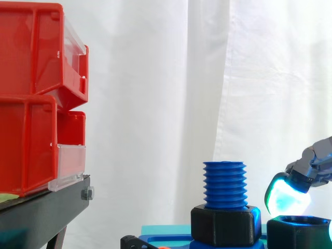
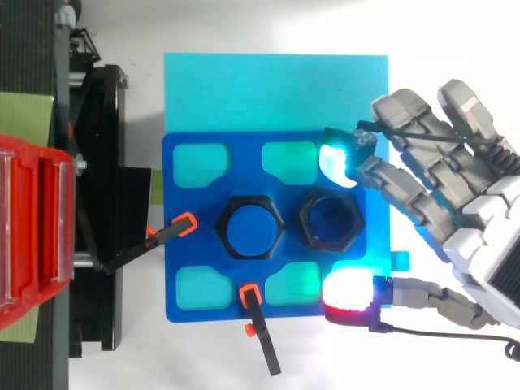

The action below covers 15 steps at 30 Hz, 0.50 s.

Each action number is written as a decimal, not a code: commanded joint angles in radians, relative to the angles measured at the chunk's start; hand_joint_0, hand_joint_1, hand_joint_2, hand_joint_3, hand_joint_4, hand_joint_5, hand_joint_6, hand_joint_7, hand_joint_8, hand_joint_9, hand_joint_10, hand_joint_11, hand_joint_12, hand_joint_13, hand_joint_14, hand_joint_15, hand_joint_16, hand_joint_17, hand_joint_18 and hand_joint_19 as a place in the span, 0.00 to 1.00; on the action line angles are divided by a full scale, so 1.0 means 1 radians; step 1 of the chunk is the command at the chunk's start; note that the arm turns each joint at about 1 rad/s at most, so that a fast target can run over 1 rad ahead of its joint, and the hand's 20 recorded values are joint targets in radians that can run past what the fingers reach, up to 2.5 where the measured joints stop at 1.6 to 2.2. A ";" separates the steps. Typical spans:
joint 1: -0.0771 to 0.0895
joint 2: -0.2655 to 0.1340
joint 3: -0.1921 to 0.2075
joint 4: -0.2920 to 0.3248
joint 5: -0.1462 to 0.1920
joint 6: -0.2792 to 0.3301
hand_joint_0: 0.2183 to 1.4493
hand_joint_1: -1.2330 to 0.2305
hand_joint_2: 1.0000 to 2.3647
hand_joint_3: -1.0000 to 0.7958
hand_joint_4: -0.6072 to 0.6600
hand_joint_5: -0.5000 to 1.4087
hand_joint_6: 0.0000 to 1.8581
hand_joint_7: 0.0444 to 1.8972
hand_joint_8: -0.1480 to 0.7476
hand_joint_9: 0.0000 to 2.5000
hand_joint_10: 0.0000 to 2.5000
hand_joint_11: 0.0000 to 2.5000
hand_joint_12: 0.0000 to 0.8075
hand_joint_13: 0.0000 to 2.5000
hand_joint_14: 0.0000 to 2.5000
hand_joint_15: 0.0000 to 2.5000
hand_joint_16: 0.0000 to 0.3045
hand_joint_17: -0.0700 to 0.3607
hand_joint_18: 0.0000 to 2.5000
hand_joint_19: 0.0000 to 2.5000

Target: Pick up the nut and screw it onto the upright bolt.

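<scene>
Nut lying beside the bolt, open hand straddling it

The black hexagonal nut (image 2: 330, 219) lies flat with its bore facing up on the blue plate (image 2: 195, 248), just beside the upright bolt (image 1: 224, 184), a blue, coarsely threaded plastic stud rising from a black hex collar (image 1: 225, 224); the hand (image 2: 487, 215) comes in from the nut's side away from the bolt, fingers relaxed and holding nothing, a cyan-glowing fingertip (image 2: 337, 165) and the red-lit thumb (image 2: 349, 291) flanking the nut, apparently not touching it

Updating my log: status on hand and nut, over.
Hand open, pads straddling the nut, no grip. Nut sits on blue plate beside upright bolt. Nothing between nut and bolt.
</scene>
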 commanded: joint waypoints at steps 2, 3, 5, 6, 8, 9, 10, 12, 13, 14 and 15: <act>0.000 0.000 0.001 0.000 -0.001 0.000 0.10 0.45 0.00 0.28 0.68 0.13 0.27 0.36 0.51 0.12 0.00 0.00 0.51 0.15 0.00 0.00 0.18 0.45 0.03 0.00; 0.000 -0.002 0.001 0.000 -0.001 0.000 0.10 0.44 0.00 0.28 0.68 0.13 0.27 0.37 0.51 0.12 0.00 0.00 0.50 0.15 0.00 0.00 0.18 0.45 0.03 0.00; 0.000 0.000 0.001 0.000 -0.001 0.000 0.12 0.43 0.00 0.28 0.68 0.14 0.27 0.39 0.50 0.13 0.00 0.00 0.49 0.16 0.00 0.00 0.17 0.43 0.04 0.00; 0.000 -0.002 0.001 0.000 -0.001 0.000 0.13 0.42 0.00 0.28 0.69 0.14 0.27 0.40 0.50 0.14 0.00 0.00 0.47 0.16 0.00 0.00 0.17 0.43 0.05 0.00; 0.000 -0.002 0.001 0.000 -0.001 0.000 0.14 0.42 0.00 0.28 0.70 0.14 0.27 0.42 0.49 0.14 0.00 0.00 0.46 0.17 0.00 0.00 0.16 0.42 0.06 0.00; 0.000 -0.002 0.001 0.000 0.001 0.000 0.14 0.41 0.00 0.28 0.70 0.15 0.27 0.44 0.49 0.15 0.00 0.00 0.46 0.17 0.00 0.00 0.16 0.41 0.06 0.00; -0.002 -0.002 0.001 0.000 -0.001 0.000 0.15 0.41 0.00 0.28 0.70 0.15 0.27 0.45 0.49 0.15 0.00 0.00 0.45 0.18 0.00 0.00 0.15 0.40 0.06 0.00; -0.002 -0.002 -0.001 0.000 -0.001 -0.002 0.15 0.40 0.00 0.28 0.72 0.15 0.27 0.47 0.49 0.15 0.00 0.00 0.45 0.18 0.00 0.00 0.15 0.40 0.08 0.00; -0.002 -0.002 0.001 0.000 -0.001 -0.002 0.16 0.40 0.00 0.28 0.72 0.15 0.27 0.48 0.49 0.16 0.00 0.00 0.44 0.19 0.00 0.00 0.15 0.39 0.08 0.00; -0.002 -0.002 0.001 0.000 -0.003 -0.002 0.16 0.40 0.00 0.28 0.72 0.15 0.27 0.48 0.49 0.16 0.00 0.00 0.44 0.19 0.00 0.00 0.14 0.39 0.08 0.00; -0.003 -0.002 0.001 0.000 -0.004 -0.002 0.16 0.40 0.00 0.28 0.73 0.15 0.27 0.49 0.49 0.16 0.00 0.00 0.44 0.19 0.00 0.00 0.14 0.39 0.08 0.00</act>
